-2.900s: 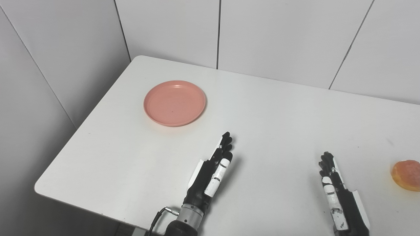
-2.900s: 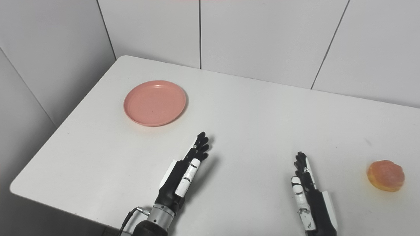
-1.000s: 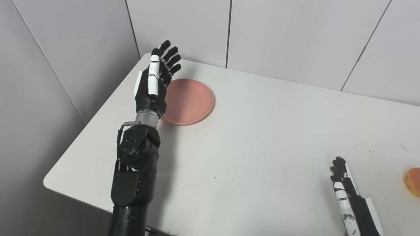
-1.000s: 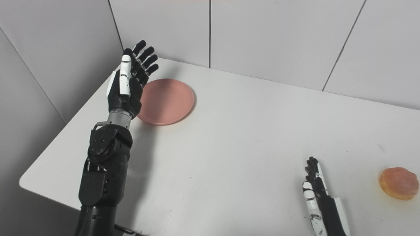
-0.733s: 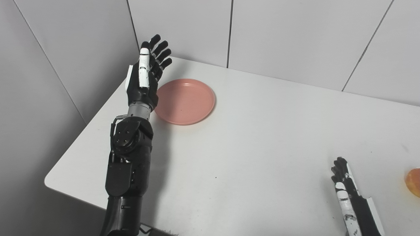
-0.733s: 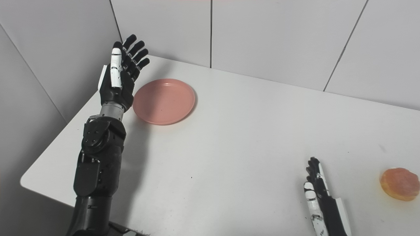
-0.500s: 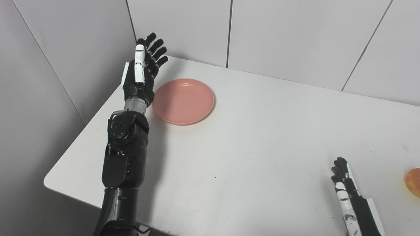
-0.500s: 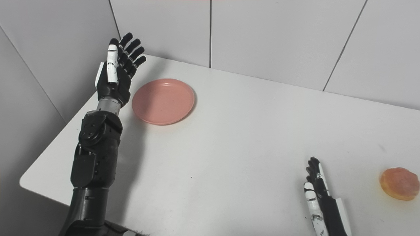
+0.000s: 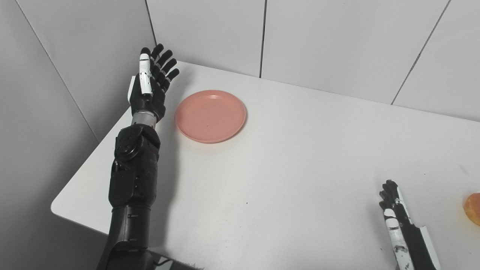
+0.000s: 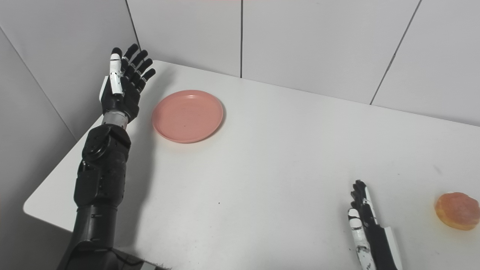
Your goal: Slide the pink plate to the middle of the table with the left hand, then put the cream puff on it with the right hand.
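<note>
the left hand (image 9: 152,88) hangs spread and empty just left of the plate (image 9: 210,116), near the bench (image 9: 285,157) corner; a glancing push could spin it. the cream puff (image 10: 456,210) lies far right, beside the flat, empty right hand (image 10: 369,228).

I stand at a smooth white table with rounded corners (image 9: 307,157), pushed into a corner of the room. Pale grey wall panels (image 9: 337,41) divided by thin dark seams rise behind it and along its left side. The light is soft and even, leaving faint grey shadows on the tabletop.
</note>
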